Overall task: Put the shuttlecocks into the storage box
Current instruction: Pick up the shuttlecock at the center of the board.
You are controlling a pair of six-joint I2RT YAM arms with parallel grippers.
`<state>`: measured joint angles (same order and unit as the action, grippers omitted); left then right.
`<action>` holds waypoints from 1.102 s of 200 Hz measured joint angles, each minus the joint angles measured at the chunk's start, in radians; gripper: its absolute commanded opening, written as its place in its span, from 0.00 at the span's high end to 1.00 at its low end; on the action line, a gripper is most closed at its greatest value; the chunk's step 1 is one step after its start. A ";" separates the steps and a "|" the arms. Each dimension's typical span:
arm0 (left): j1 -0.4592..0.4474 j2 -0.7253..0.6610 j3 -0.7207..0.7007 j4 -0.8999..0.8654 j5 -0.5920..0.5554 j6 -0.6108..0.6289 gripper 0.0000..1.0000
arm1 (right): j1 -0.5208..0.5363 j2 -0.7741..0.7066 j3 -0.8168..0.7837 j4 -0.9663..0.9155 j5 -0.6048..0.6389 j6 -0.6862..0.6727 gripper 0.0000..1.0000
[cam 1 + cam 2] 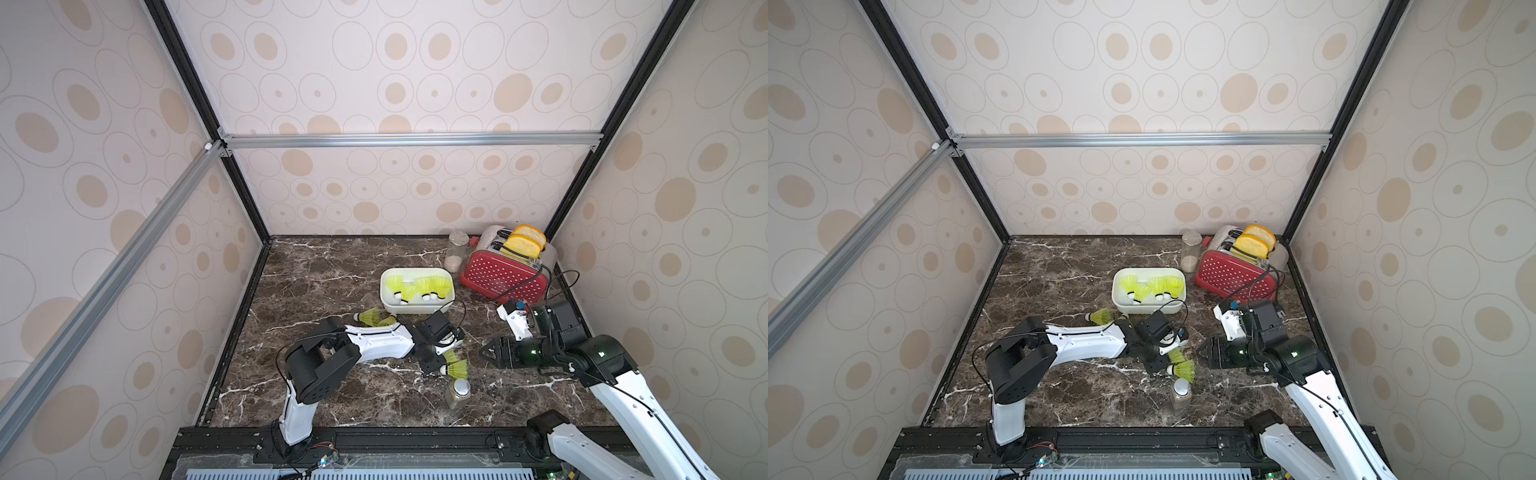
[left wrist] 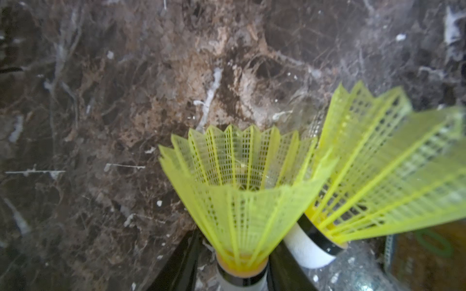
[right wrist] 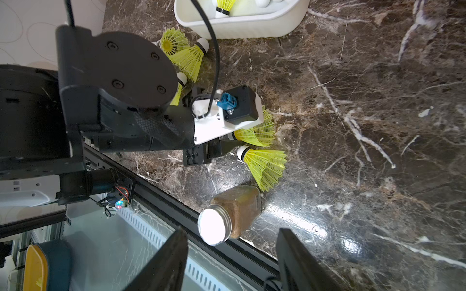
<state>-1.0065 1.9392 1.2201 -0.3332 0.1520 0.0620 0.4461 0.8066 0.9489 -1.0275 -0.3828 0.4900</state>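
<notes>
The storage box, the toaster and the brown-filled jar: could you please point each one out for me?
storage box (image 1: 411, 308), in a top view, on its near outer wall.
toaster (image 1: 503, 276), in a top view, on its red dotted side.
brown-filled jar (image 3: 214, 226), in the right wrist view, on its white lid.

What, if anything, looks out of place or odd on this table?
Nothing looks spilled or broken. Shuttlecocks lie loose on the table, outside the box: a few just in front of it, two near the front jar. The left gripper straddles one's tip; the other's skirt overlaps it.
</notes>
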 measured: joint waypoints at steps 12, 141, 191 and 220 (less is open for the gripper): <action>0.000 0.003 0.000 0.009 0.000 -0.004 0.59 | -0.001 0.000 0.000 0.000 0.000 0.000 0.38; 0.000 0.002 -0.007 0.043 -0.001 -0.053 0.81 | -0.005 0.021 0.000 0.003 0.003 0.000 0.38; 0.000 -0.089 -0.018 0.041 -0.016 -0.127 0.81 | -0.006 0.057 0.047 0.027 0.003 -0.001 0.38; 0.013 -0.148 0.001 0.023 -0.024 -0.177 0.81 | -0.022 0.117 0.120 0.056 0.003 -0.002 0.38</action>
<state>-0.9936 1.7908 1.2213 -0.3103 0.1280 -0.1150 0.4244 0.9241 1.0687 -0.9714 -0.3798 0.4881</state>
